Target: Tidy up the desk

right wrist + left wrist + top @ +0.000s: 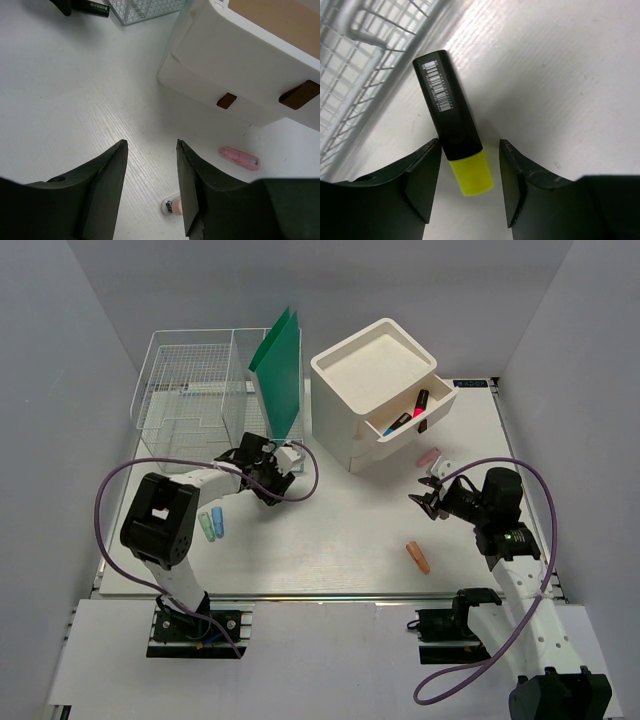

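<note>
Left of the drawer box (pixel 370 370), the left tool (pixel 470 150) stands apart astride a marker (pixel 447 105) by the basket (pixel 190 380) edge. The right tool (pixel 151 145), apart, hangs before the box, over the surface (pixel 330 540).

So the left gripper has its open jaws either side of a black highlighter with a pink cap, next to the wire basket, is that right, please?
Not quite: the cap is yellow, not pink. The left wrist view shows the left gripper with open jaws either side of the black highlighter, next to the wire basket.
</note>
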### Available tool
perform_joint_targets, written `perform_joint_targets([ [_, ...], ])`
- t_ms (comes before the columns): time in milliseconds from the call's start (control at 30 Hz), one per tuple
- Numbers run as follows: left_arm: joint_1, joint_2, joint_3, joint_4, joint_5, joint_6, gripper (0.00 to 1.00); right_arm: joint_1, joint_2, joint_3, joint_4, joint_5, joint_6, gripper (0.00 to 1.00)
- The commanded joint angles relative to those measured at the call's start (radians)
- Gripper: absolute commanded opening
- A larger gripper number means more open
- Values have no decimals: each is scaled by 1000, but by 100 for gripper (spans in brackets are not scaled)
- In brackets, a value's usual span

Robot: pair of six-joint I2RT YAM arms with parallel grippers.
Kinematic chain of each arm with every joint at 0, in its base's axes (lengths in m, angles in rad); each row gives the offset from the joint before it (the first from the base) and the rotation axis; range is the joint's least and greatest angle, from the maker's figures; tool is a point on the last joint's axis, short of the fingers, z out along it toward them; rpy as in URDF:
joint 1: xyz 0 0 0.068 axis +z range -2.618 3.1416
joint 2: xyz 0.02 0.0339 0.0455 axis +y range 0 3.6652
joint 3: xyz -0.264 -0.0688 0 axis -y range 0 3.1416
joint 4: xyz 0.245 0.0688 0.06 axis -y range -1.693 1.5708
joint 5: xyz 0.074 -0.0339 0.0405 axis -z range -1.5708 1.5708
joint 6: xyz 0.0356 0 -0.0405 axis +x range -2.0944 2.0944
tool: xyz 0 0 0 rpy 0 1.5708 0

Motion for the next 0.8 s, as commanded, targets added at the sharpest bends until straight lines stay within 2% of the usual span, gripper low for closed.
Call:
perform_joint_targets([
  [0, -32, -14, -43, -91, 1, -42, 60, -6, -14, -1, 14, -20, -10, 50],
  [167, -94, 39, -34, -131, -81, -87, 60, -9, -16, -1, 14, -17, -11, 49],
  [333, -128, 116, 32, -168, -190, -198, 56, -14, -22, 0, 13, -20, -7, 49],
  [533, -167, 116, 46, -185, -233, -246, 41, -25, -31, 2, 33, -5, 34, 45],
  [667, -213, 81, 19, -220, -228, -235, 26, -32, -29, 11, 43, 9, 68, 35],
  [733, -232, 55, 2, -229, -230, -235, 18, -35, -29, 15, 51, 24, 87, 26],
  [767, -249, 44, -5, -234, -231, -240, 16, -38, -32, 17, 60, 31, 108, 18],
])
